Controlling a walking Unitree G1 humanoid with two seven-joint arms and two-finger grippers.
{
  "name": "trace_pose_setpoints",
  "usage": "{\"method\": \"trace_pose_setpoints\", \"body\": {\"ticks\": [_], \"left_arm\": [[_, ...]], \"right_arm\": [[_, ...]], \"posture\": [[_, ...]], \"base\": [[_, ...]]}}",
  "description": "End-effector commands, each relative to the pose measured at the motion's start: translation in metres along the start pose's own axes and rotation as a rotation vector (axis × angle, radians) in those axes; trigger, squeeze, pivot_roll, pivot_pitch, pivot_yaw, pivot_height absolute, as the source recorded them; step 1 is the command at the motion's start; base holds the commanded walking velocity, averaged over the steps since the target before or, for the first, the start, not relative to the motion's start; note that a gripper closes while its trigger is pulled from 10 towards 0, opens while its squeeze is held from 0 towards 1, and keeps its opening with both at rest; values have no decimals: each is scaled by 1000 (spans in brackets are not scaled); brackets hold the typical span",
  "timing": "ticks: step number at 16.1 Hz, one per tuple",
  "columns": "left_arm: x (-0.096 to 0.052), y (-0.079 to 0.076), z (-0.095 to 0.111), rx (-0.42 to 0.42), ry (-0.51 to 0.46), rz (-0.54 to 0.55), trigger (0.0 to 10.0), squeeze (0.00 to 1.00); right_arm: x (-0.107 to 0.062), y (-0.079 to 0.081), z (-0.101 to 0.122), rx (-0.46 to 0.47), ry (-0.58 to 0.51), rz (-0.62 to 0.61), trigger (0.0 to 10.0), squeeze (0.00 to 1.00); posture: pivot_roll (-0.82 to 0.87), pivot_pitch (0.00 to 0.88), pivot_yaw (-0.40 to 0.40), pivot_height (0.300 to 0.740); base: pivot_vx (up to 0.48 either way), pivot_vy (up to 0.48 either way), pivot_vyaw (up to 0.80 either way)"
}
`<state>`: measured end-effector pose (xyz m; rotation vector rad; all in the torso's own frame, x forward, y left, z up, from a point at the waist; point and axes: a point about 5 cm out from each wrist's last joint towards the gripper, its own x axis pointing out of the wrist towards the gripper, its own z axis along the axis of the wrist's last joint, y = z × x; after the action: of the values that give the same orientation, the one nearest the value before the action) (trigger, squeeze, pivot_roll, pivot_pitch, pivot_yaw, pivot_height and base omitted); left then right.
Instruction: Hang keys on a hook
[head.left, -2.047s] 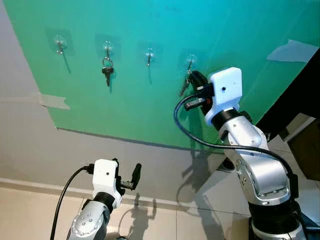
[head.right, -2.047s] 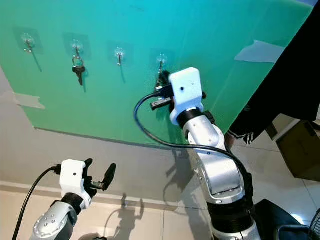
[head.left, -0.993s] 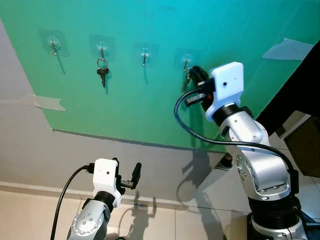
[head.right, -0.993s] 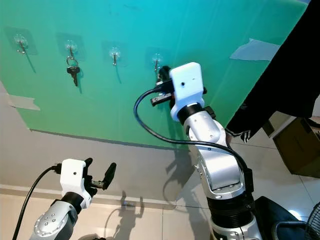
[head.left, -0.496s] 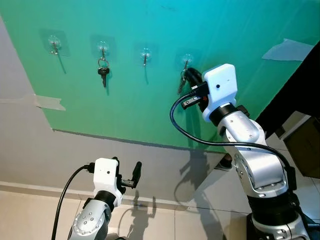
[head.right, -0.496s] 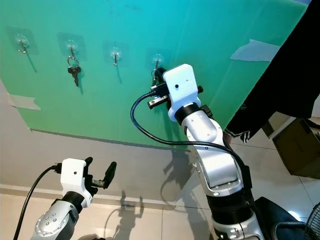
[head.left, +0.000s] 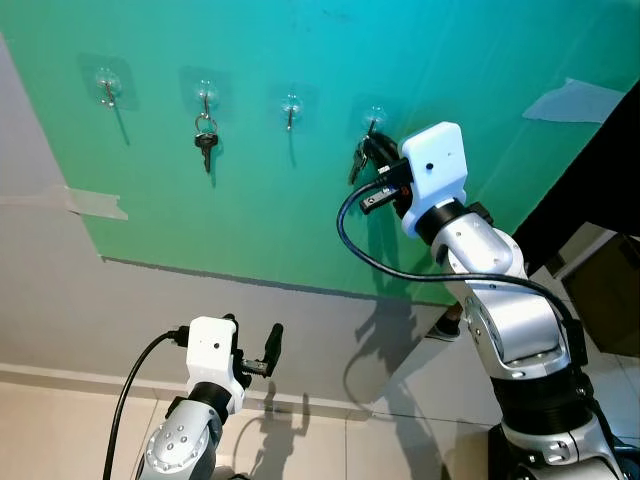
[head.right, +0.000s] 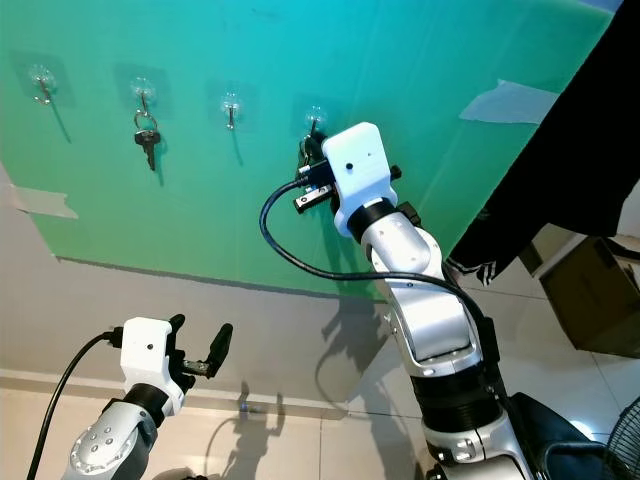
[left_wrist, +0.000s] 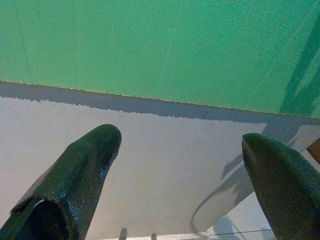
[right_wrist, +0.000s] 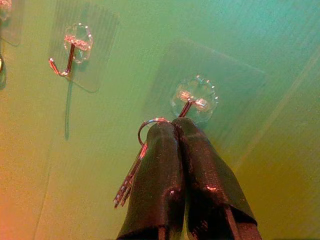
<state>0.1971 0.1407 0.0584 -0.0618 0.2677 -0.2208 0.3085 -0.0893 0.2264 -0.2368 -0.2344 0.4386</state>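
Four clear stick-on hooks sit in a row on the green board (head.left: 250, 210). My right gripper (right_wrist: 172, 125) is raised to the rightmost hook (right_wrist: 195, 100) and is shut on the ring of a key set (right_wrist: 131, 172), whose keys dangle below the ring. The fingertips sit just under the hook's metal prong, and the ring (right_wrist: 150, 122) is level with the prong's tip beside it. Another key set (head.left: 204, 138) hangs on the second hook from the left. My left gripper (head.left: 255, 352) is held low by the grey wall, open and empty.
Two bare hooks (head.left: 107, 90) (head.left: 291, 108) remain in the row. Tape patches (head.left: 585, 100) hold the board's corners. A dark garment (head.right: 560, 190) hangs at the right, with a cardboard box (head.right: 595, 300) on the tiled floor beyond it.
My right gripper has shifted a little to the left and closer to the rightmost hook, carrying the keys with it. The left arm has stayed still.
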Motion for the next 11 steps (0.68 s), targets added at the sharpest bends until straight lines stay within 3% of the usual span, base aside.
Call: {"method": "trace_pose_setpoints", "body": {"ticks": [1, 8, 11], "left_arm": [[0, -4, -1, -12, 0, -4, 10000, 0], [-1, -5, -1, -10, -1, -7, 10000, 0], [-3, -3, -1, -8, 1, -5, 10000, 0]], "right_arm": [[0, -9, 4, -25, -22, -31, 10000, 0], [6, -15, 0, -79, -1, -71, 10000, 0], [10, -15, -6, -17, 40, -75, 10000, 0]], "posture": [[80, 0, -156, 722], [83, 0, -150, 722], [88, 0, -149, 722]], "base": [[0, 0, 0], [0, 0, 0], [0, 0, 0]]}}
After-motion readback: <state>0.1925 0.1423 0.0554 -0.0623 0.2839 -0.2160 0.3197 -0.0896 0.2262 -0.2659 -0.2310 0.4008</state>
